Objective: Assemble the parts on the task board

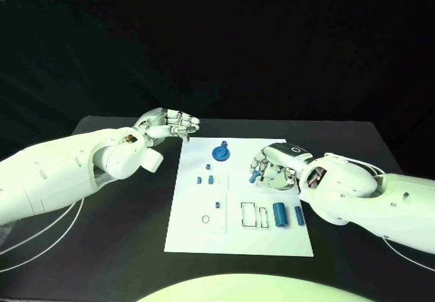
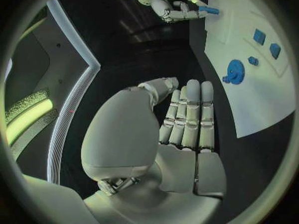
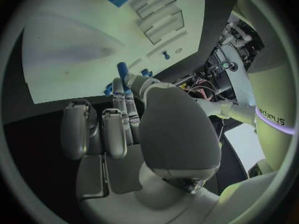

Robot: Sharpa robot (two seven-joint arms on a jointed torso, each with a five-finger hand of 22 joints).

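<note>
While held: one blue peg (image 1: 254, 171)

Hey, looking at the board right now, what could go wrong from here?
The right hand pinches a small blue peg at its fingertips; a light hold like that might slip. Loose blue cylinders lie near the right arm and could get knocked. The left hand hangs off the task board, so it can't steady anything.
</note>
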